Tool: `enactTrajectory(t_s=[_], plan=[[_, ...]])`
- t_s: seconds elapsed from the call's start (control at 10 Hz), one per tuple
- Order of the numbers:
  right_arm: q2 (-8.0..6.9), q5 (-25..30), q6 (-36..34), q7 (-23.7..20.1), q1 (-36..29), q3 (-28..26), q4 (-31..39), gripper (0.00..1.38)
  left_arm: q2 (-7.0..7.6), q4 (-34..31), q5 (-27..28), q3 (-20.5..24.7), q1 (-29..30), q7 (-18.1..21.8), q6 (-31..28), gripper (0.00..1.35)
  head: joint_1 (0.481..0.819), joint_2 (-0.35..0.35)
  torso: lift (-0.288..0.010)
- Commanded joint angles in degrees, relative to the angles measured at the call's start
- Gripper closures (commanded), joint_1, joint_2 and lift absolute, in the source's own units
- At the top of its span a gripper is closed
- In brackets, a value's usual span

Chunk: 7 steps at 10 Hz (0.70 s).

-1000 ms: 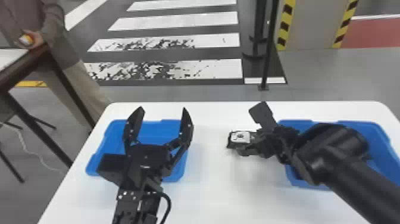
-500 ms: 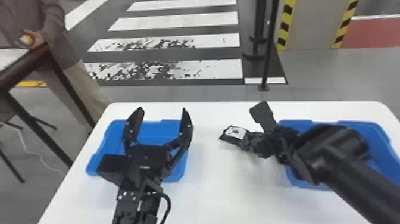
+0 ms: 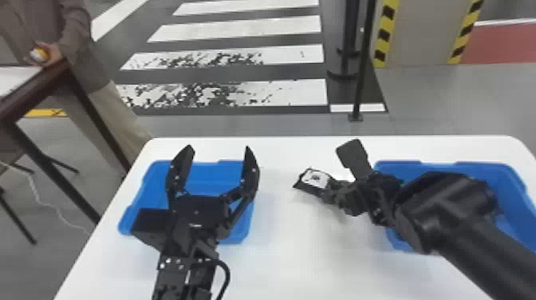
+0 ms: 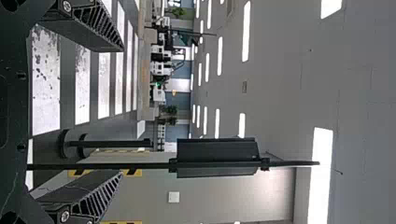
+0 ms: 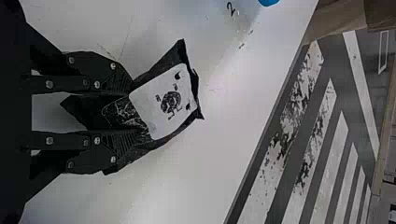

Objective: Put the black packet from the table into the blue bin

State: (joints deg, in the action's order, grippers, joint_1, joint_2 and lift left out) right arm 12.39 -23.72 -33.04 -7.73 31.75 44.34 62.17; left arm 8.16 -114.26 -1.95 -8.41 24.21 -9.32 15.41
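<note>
We're in an indoor hall: long white ceiling lights (image 4: 246, 30), a black-and-white striped crosswalk (image 3: 239, 30) beyond our round-cornered white table (image 3: 295, 259).

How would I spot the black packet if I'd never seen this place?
Find the white table, with a blue bin on the left and another on the right. Between them, the right gripper pinches the small black packet. Unlike the black gripper, it has a white label.

Head looking down, left wrist outward, right close, crosswalk (image 3: 295, 92) shared
</note>
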Motion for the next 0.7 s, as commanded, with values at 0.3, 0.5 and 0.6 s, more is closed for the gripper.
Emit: enactTrajectory(t_s=[0.3,0.5,0.6], plan=[[0.09,-4.15,10.13,2.01,-4.19,-1.72,7.37,1.25,0.10,0.00,-0.11,0.75,1.10,0.00,1.19,0.09,0.695,0.208,-0.110],[-0.26,4.99,12.80,4.74,-13.89,-14.52,21.01,1.25,0.10,0.00,-0.11,0.98,1.52,0.00,1.61,0.09,0.695,0.225,-0.110],[-0.79,10.70,13.50,5.44,-19.80,-21.95,29.17,1.24,0.10,0.00,-0.11,1.21,1.66,0.00,1.89,0.09,0.695,0.211,-0.110]])
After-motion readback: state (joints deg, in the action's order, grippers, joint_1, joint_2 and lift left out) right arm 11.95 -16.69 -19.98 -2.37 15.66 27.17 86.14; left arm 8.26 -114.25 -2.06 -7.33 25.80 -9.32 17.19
